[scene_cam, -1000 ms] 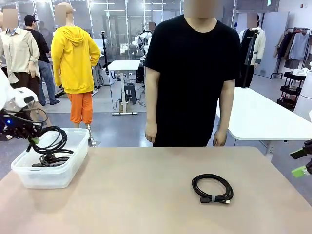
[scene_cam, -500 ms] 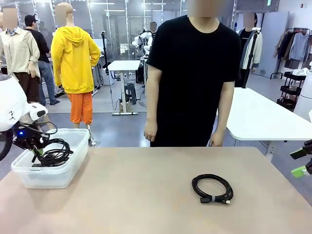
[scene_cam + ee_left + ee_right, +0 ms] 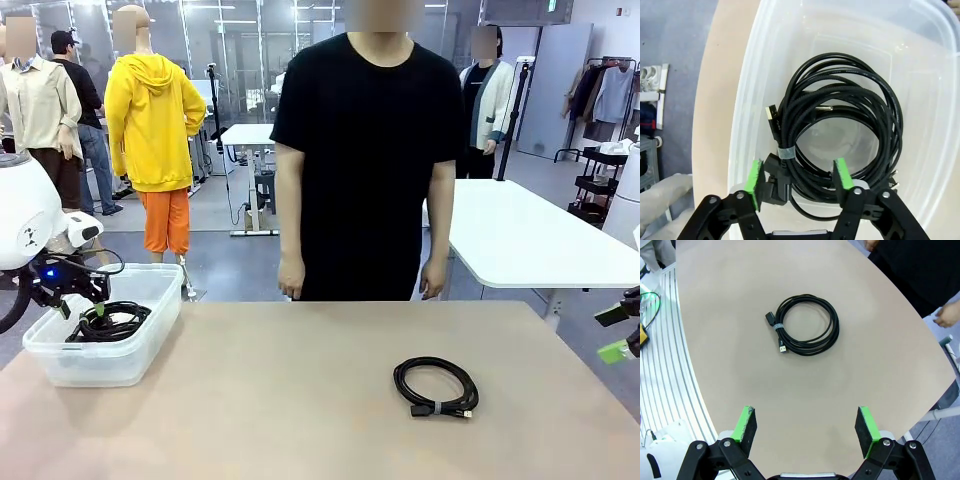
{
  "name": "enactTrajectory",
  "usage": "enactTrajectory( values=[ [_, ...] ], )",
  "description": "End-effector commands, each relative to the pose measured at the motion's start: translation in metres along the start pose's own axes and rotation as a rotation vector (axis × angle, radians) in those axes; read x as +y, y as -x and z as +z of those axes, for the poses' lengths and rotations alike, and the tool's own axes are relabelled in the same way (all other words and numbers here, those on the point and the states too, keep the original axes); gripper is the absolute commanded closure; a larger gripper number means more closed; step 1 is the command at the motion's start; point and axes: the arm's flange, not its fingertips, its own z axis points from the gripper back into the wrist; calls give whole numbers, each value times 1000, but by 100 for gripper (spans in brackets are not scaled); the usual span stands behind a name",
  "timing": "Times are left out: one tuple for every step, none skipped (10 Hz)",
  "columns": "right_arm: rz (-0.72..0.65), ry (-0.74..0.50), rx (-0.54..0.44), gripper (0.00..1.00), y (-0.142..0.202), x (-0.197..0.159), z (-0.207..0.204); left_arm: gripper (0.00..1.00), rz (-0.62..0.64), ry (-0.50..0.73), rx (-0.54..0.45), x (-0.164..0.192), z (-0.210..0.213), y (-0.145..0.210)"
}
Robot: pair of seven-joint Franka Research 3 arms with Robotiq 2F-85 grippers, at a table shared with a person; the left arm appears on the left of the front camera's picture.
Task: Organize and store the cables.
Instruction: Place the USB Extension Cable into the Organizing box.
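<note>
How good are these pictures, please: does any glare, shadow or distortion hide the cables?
Front view: even light and sharp focus, the cable throwing almost no shadow. Left wrist view: pale glare on the clear wall of the bin, but the cables inside read crisp. Right wrist view: the wide-angle lens bows the edge of the table; focus is fine.

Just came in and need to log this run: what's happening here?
The left gripper, jaws apart, sits inside the clear bin over coiled cables lying on its floor. One loose coil lies on the table toward the right gripper, which hangs open, touching nothing. The person stands at the far side, hands down.
</note>
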Motion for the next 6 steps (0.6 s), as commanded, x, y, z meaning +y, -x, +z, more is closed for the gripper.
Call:
enactTrajectory(
  values=[
    [7, -1, -15, 0, 0, -2, 0, 0, 30, -34, -11, -10, 10, 6],
    [7, -1, -15, 0, 0, -2, 0, 2, 32, -36, -9, -13, 14, 11],
    [7, -1, -15, 0, 0, -2, 0, 0, 35, -38, -22, -17, 20, 18],
    [7, -1, -15, 0, 0, -2, 0, 0, 50, -28, -33, -22, 27, 26],
    [7, -1, -15, 0, 0, -2, 0, 0, 17, -9, -19, -9, 12, 4],
    [7, -1, -15, 0, 0, -2, 0, 0, 17, -9, -19, -9, 12, 4]
  ],
)
